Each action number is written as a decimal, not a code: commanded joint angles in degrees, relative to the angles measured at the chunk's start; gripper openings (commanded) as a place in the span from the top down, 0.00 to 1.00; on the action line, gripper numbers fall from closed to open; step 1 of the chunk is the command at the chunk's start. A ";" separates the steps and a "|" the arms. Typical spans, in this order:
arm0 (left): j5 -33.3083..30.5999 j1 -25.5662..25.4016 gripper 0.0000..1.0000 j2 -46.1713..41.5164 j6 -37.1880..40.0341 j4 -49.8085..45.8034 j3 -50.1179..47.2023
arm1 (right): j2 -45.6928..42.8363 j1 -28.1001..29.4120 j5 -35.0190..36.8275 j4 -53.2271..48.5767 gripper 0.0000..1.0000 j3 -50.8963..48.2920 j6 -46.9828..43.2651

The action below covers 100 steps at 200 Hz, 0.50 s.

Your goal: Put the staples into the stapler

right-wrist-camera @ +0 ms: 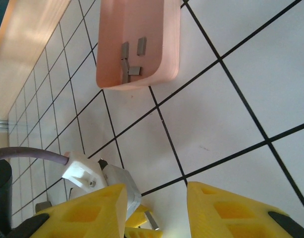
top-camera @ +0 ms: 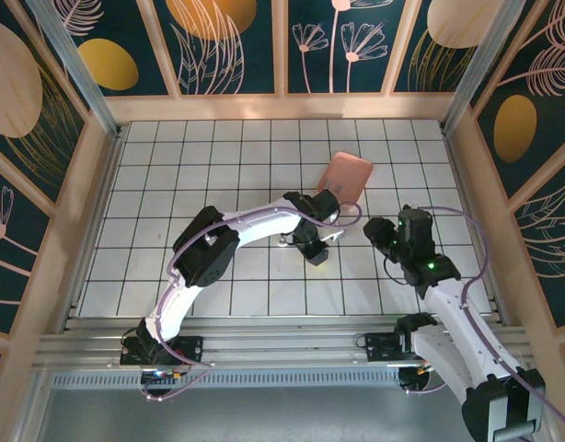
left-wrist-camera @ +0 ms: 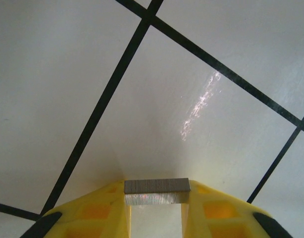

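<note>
The staples (left-wrist-camera: 157, 192), a short silver-grey ribbed strip, lie level and crosswise at 6 o'clock in the left wrist view, pinched end to end between the yellow tips of the left gripper (left-wrist-camera: 157, 199), while several spare strips (right-wrist-camera: 130, 62) lie jumbled in the pink tray (right-wrist-camera: 167, 29).

Looking steeply down from above and behind the arm bases (top-camera: 163, 350), facing the far wall (top-camera: 236, 55) and taking in the whole tiled table (top-camera: 172, 184). Riding the left wrist, peering past the left gripper (left-wrist-camera: 157, 193) at its tiles from very close. Riding the right wrist a little higher, past the right gripper (right-wrist-camera: 157, 191), facing left and far, sharing the pink tray (right-wrist-camera: 172, 49) and the left gripper with the overhead view.
</note>
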 commanded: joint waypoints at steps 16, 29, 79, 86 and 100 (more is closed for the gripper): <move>-1.50 -0.68 0.66 0.87 -1.98 -0.96 -0.67 | -1.58 -0.48 2.05 -2.41 0.63 -0.69 -2.08; -2.18 -0.70 0.62 0.29 -1.89 -0.41 -0.80 | -1.33 -0.49 1.63 -2.05 0.63 -0.74 -2.95; -4.05 -0.71 0.46 -1.91 -2.65 1.31 0.89 | 0.64 -0.44 -0.07 -4.05 0.62 2.34 -7.23; -4.35 -0.64 0.46 -2.66 -3.00 1.72 0.81 | 0.83 -0.42 0.00 -4.77 0.62 3.00 -8.18; -4.89 -0.47 0.44 -5.34 -3.77 3.47 -0.19 | 1.10 -0.41 -0.52 -5.55 0.62 4.06 -9.94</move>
